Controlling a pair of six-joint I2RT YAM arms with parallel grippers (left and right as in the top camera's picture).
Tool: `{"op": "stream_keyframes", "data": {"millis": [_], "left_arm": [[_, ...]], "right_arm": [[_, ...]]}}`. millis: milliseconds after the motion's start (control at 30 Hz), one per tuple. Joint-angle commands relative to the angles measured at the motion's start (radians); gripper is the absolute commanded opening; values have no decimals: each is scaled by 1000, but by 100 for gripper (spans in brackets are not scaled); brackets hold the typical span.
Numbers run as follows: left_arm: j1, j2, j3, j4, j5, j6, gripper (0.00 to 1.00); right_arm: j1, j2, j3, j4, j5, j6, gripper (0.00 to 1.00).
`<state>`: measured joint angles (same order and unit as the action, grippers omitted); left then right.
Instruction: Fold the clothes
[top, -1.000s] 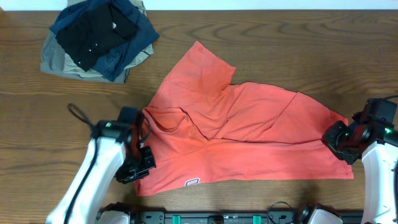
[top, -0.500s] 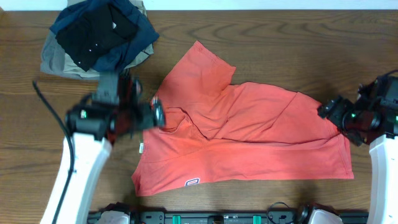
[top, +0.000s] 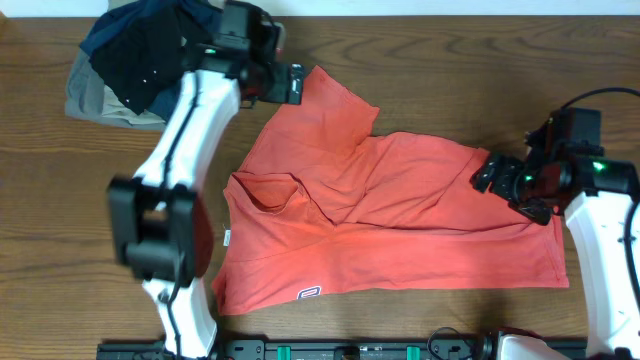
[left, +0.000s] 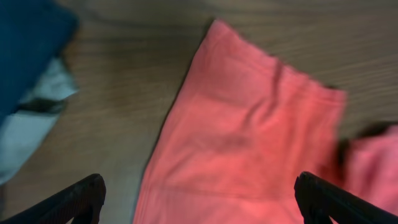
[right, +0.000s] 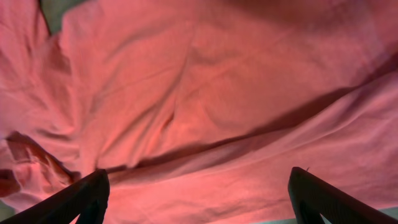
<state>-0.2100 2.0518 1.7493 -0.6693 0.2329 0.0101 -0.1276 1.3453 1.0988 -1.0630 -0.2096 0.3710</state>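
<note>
Red T-shirt (top: 400, 210) rumpled on table (top: 450, 60)

From overhead I see a dark brown wooden table (top: 420, 40) filling nearly the whole frame, its grain running left to right. Along the top edge runs a thin pale strip (top: 450, 7), possibly a wall or the floor beyond; I can't tell which. A black rail (top: 380, 351) crosses the bottom edge. Light is even and soft, with only faint shadows on the wood.
</note>
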Motion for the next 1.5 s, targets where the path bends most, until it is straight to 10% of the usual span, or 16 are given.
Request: {"op": "stream_keyframes", "data": {"millis": [0, 600, 933, 1100, 1467], "left_arm": [[-1, 74, 16, 60, -17, 75, 98], [-6, 301, 16, 212, -17, 155, 95], [-6, 310, 2, 208, -17, 166, 47], [-6, 311, -5, 195, -29, 172, 6], [-6, 310, -5, 184, -39, 172, 6]], "right_arm": [[24, 25, 13, -15, 3, -29, 91], [26, 37, 13, -10, 40, -35, 91], [26, 37, 13, -5, 139, -27, 91], [26, 37, 13, 12, 161, -16, 91], [-30, 74, 135, 30, 302, -35, 86]]}}
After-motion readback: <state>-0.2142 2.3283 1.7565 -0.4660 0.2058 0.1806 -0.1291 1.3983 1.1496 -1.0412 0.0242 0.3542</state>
